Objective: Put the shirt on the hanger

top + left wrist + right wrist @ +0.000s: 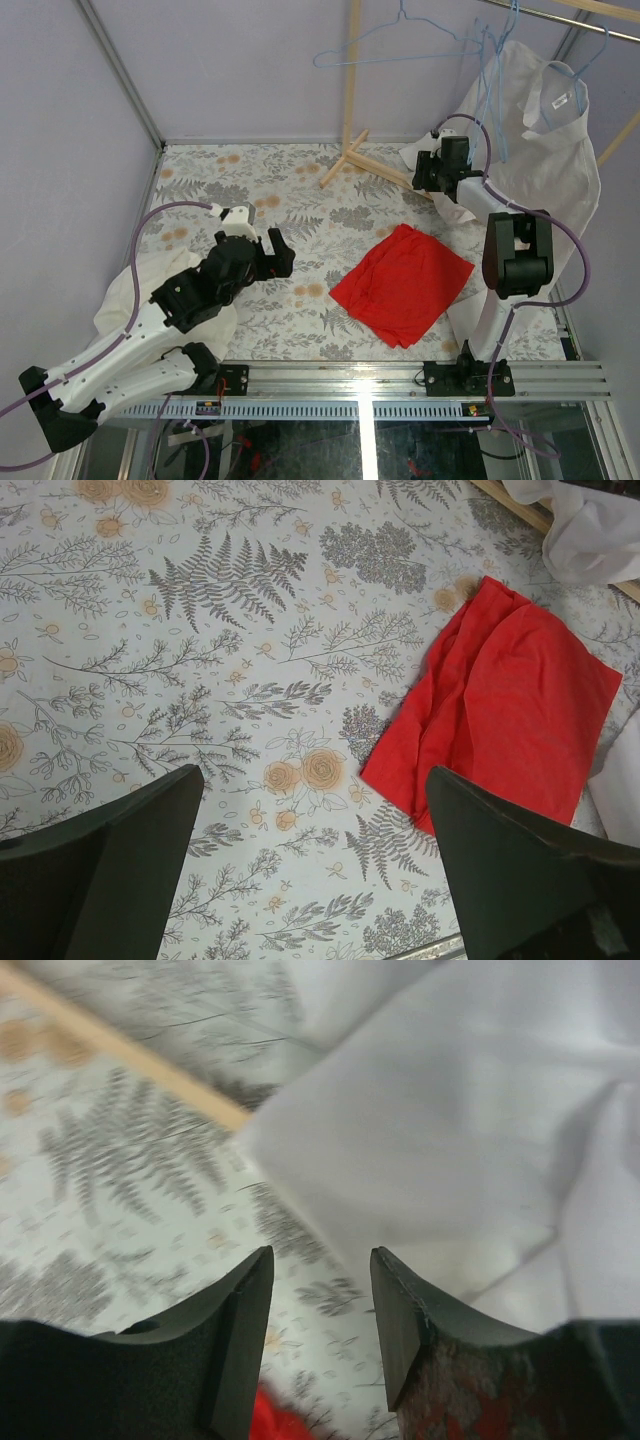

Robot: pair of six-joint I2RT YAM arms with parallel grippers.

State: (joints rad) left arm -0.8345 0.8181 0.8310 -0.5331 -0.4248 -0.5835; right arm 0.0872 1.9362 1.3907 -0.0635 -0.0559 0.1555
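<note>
Thin, limp, light: the shirt [560, 170] is being judged best pinched at its 9 o'clock edge. The right gripper [320, 1260] is opening, empty; the left gripper [312, 775], spread.

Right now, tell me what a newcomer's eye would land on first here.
The red cloth lies crumpled right of centre on the table. Behind it, the white shirt hangs at the far right, the right fingers open beside its lower fabric.
</note>
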